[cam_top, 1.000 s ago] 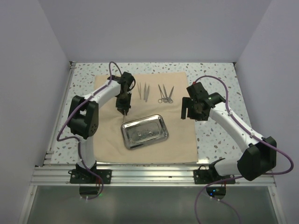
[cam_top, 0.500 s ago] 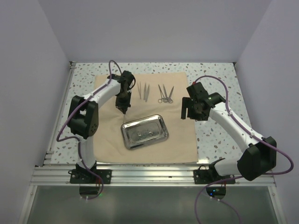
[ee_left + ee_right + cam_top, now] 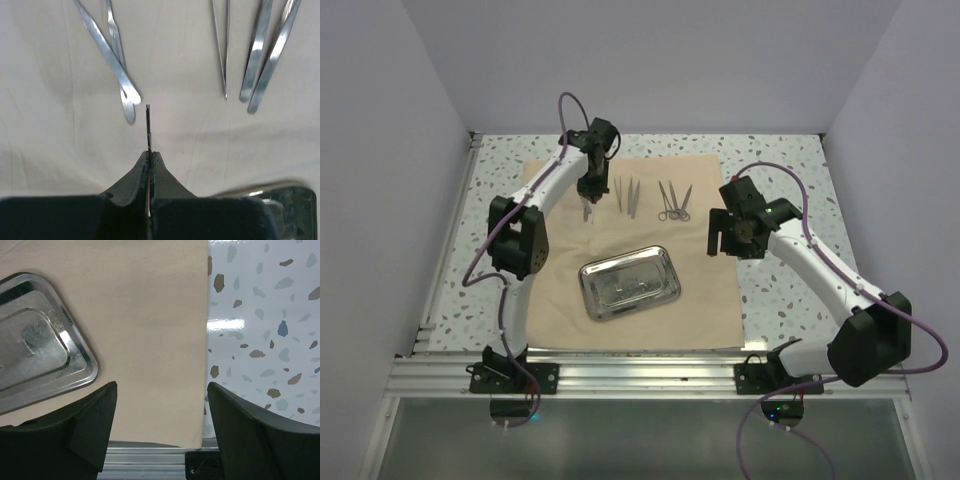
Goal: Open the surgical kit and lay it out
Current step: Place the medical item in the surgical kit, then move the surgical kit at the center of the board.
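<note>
The tan cloth wrap [image 3: 550, 300] lies spread flat on the table. The shiny steel tray [image 3: 629, 281] sits on it near the middle; it also shows in the right wrist view [image 3: 40, 355]. Three slim tweezers-like tools and three scissors-like forceps [image 3: 673, 201] lie in a row on the far part of the cloth. My left gripper [image 3: 588, 197] is just left of that row. It is shut on a slim metal instrument [image 3: 148, 125] held low over the cloth [image 3: 60, 150]. My right gripper [image 3: 162, 405] is open and empty over the cloth's right edge [image 3: 200, 340].
The speckled tabletop [image 3: 790, 290] borders the cloth on the right and far sides. Grey walls enclose the left, back and right. A metal rail [image 3: 640, 375] runs along the near edge. In the left wrist view several laid-out instruments [image 3: 120, 75] lie ahead of the fingers.
My left gripper has moved from beside the tray's far-left corner toward the back of the cloth, carrying the slim instrument. The right arm has not moved.
</note>
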Robot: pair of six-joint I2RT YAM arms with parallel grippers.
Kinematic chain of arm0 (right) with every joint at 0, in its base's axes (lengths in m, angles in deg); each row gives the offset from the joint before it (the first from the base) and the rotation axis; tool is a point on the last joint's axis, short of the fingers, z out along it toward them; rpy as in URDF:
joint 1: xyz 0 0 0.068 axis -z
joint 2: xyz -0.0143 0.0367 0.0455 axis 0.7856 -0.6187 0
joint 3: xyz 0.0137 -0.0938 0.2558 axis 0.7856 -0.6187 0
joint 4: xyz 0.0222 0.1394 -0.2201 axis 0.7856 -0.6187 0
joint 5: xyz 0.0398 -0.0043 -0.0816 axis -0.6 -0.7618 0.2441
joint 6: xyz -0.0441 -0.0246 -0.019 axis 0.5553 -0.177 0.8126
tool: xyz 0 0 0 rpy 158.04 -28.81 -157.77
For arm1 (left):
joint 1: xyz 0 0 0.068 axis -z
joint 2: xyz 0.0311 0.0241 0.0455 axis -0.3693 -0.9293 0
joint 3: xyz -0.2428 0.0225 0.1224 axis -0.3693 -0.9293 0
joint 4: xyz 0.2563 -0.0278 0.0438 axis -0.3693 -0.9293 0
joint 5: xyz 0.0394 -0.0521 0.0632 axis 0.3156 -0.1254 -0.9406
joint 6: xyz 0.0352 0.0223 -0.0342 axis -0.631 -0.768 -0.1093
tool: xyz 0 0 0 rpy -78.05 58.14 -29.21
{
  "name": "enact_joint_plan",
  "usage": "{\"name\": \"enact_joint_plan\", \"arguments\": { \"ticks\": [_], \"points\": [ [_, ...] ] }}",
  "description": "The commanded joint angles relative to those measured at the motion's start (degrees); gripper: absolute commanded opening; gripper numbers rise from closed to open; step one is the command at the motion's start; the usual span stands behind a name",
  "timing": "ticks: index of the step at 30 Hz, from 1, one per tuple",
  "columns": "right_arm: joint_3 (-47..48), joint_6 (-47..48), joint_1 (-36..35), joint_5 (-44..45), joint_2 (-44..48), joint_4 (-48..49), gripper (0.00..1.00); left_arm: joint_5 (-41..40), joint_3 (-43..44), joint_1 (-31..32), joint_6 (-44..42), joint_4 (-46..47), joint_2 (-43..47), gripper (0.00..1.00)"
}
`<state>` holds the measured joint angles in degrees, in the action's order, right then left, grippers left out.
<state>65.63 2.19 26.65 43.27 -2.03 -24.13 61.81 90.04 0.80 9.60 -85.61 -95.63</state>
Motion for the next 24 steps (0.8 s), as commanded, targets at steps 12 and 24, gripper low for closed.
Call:
{"name": "enact_joint_plan", "arguments": {
  "ticks": [12, 24],
  "points": [
    [1.28, 1.42, -0.27, -0.18, -0.66, -0.74, 0.76, -7.29, 13.80, -6.39, 1.10, 9.88, -15.16, 0.37],
    [7.86, 2.47, 1.30, 1.07, -10.65, 3.74, 0.78, -15.37, -4.12, -8.50, -1.10, 15.85, -0.31, 0.62]
  ]
}}
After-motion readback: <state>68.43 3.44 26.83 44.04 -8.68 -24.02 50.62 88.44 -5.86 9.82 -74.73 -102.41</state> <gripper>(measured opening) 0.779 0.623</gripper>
